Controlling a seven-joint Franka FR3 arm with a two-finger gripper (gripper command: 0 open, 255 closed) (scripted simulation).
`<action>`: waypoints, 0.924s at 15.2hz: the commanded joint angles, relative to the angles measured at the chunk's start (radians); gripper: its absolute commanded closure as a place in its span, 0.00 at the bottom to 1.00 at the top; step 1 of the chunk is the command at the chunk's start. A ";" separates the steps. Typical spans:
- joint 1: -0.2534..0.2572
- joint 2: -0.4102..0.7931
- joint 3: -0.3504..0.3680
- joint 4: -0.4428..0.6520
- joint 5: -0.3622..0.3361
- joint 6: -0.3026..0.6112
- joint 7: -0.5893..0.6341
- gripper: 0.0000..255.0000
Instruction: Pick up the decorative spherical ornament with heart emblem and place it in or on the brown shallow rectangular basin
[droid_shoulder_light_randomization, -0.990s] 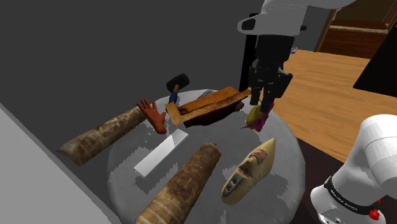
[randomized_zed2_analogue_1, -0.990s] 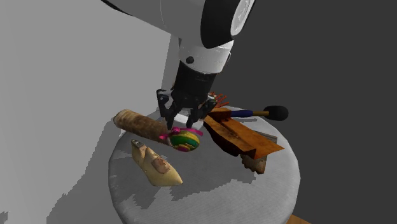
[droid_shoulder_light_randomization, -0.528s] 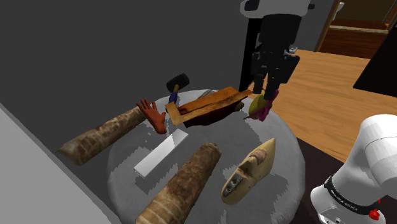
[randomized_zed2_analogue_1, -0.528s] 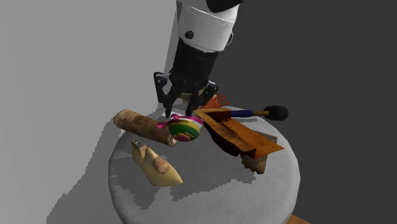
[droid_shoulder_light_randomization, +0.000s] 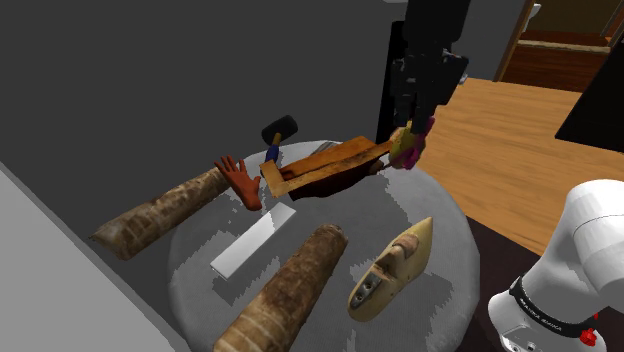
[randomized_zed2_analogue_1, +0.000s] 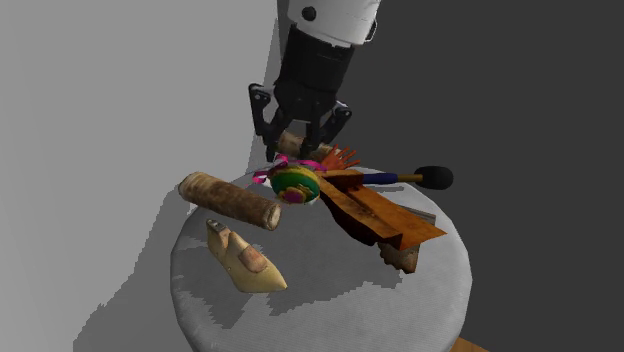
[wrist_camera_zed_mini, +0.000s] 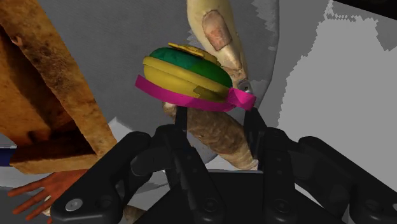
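**Ornament aloft beside the basin, held thinly**

Shoulder view: my gripper (droid_shoulder_light_randomization: 410, 138) has the ornament (droid_shoulder_light_randomization: 407, 150) pinched between its fingers. It is lifted off the table (droid_shoulder_light_randomization: 440, 235) and shows just beside one end of the brown basin (droid_shoulder_light_randomization: 322, 170), not yet over it. The basin appears to sit aslant with a low rim. I judge that a round thing let go onto it could roll along it and tip out.

Second exterior view: the ornament (randomized_zed2_analogue_1: 296, 184) hangs under the gripper (randomized_zed2_analogue_1: 298, 160), only lining up with the end of the basin (randomized_zed2_analogue_1: 390, 218) in this view and well higher than its rim. If I carry it across at this height, it should clear that rim. Clipping it would either shove the basin or twist the ornament in the fingers.

Wrist view: the fingers clasp the ornament (wrist_camera_zed_mini: 188, 76) low down, at its pink band, and the green and yellow dome stands out past the fingertips. That is a shallow hold on a curved body, so I reckon a quick swing or a bump could swivel it or squeeze it out. The basin (wrist_camera_zed_mini: 44, 83) lies off to one side of the gripper (wrist_camera_zed_mini: 219, 116), not beneath it, so a release here would miss.
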 joint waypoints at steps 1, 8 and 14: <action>-0.004 0.069 -0.021 0.074 -0.009 -0.012 -0.021 1.00; -0.019 0.333 -0.095 0.367 -0.016 -0.068 -0.100 1.00; -0.037 0.140 -0.065 0.062 -0.039 0.082 -0.056 0.00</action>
